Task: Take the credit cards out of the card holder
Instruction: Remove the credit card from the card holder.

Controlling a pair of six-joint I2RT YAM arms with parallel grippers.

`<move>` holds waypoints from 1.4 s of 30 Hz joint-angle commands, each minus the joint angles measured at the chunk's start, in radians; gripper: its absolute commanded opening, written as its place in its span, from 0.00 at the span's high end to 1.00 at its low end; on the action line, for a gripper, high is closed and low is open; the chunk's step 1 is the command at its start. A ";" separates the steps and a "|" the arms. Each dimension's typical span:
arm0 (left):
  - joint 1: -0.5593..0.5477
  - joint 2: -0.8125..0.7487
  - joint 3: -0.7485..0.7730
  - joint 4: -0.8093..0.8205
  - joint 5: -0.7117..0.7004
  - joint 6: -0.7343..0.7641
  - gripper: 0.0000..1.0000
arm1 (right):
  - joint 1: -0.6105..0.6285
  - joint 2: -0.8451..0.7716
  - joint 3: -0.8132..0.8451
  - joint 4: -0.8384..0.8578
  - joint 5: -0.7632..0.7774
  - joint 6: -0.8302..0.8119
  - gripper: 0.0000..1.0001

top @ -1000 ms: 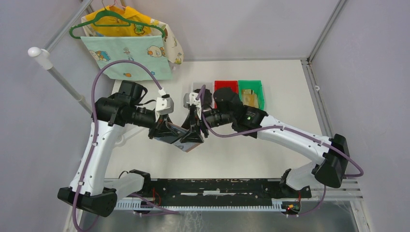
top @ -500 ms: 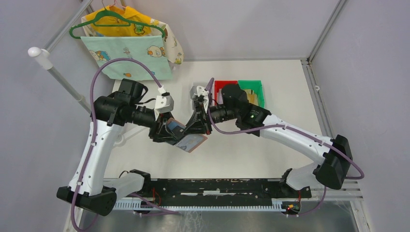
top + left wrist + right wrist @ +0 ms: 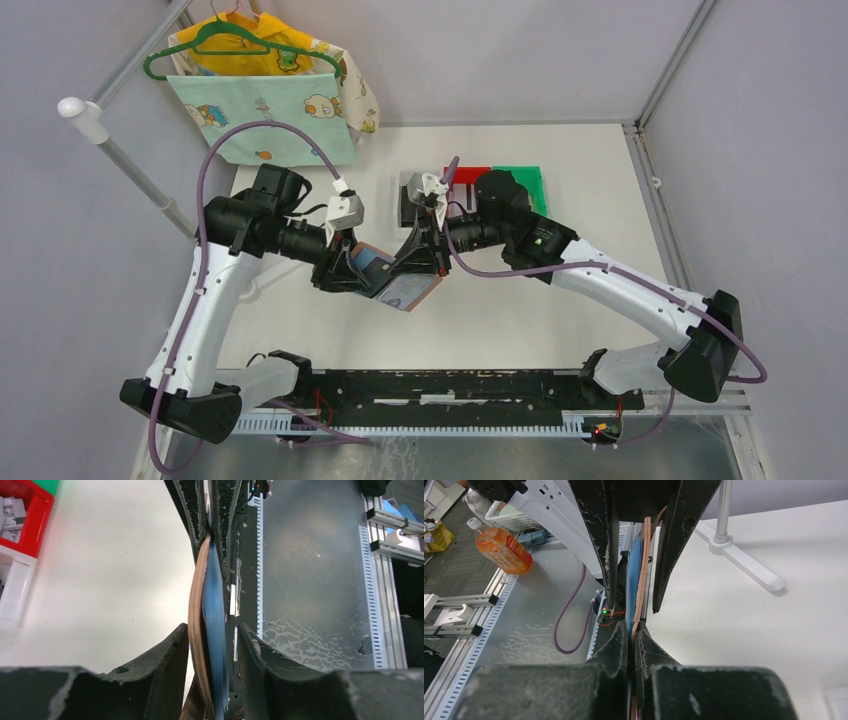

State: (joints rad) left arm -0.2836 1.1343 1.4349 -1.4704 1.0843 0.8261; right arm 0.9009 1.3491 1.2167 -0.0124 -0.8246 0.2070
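Observation:
The card holder (image 3: 397, 284) hangs open above the table between both grippers, tan outside and blue-grey inside. My right gripper (image 3: 418, 262) is shut on its right end; in the right wrist view the fingertips (image 3: 631, 627) pinch the tan and blue layers edge-on (image 3: 638, 580). My left gripper (image 3: 352, 272) stands open around the other end. In the left wrist view the card holder (image 3: 196, 605) runs between the left gripper's fingers (image 3: 213, 630), close to the left finger and with a gap to the right one. I cannot tell the credit cards apart from the blue sleeves.
A white bin (image 3: 410, 185), a red bin (image 3: 467, 175) and a green bin (image 3: 520, 185) stand in a row just behind the grippers. Children's clothes on a green hanger (image 3: 265, 110) hang from a rack (image 3: 130, 165) at the back left. An orange bottle (image 3: 501, 547) stands off the table.
The right gripper has shut on the card holder's end and the left gripper has opened. The card holder has unfolded, and both grippers have shifted slightly right.

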 commanded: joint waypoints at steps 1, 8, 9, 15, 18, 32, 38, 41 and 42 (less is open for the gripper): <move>0.001 0.002 0.016 0.004 0.052 -0.084 0.52 | -0.004 -0.062 0.014 0.020 0.008 -0.034 1.00; 0.003 0.009 0.025 0.005 0.112 -0.143 0.41 | -0.005 -0.149 -0.086 0.112 0.073 -0.002 1.00; 0.003 0.011 0.025 0.007 0.118 -0.151 0.43 | -0.005 -0.161 -0.110 0.142 0.077 0.013 1.00; 0.004 0.016 0.026 0.076 0.140 -0.220 0.61 | -0.004 -0.162 -0.141 0.207 0.075 0.075 1.00; 0.005 0.006 0.007 0.142 0.144 -0.295 0.65 | -0.003 -0.154 -0.152 0.251 0.071 0.110 1.00; 0.010 -0.003 -0.020 0.240 0.132 -0.443 0.98 | -0.014 -0.197 -0.152 0.287 0.238 0.185 0.52; 0.053 -0.022 -0.078 0.419 0.077 -0.620 0.98 | -0.049 -0.309 -0.172 0.261 0.422 0.232 0.36; 0.069 -0.016 -0.078 0.465 0.074 -0.679 0.98 | -0.049 -0.342 -0.210 0.297 0.426 0.304 0.36; 0.073 -0.016 -0.077 0.481 0.075 -0.700 0.98 | -0.049 -0.347 -0.229 0.323 0.413 0.341 0.36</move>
State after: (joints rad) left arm -0.2295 1.1358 1.3495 -1.1343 1.1507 0.2794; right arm 0.8513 1.0412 1.0328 0.2249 -0.4618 0.4347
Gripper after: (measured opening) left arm 0.264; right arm 0.640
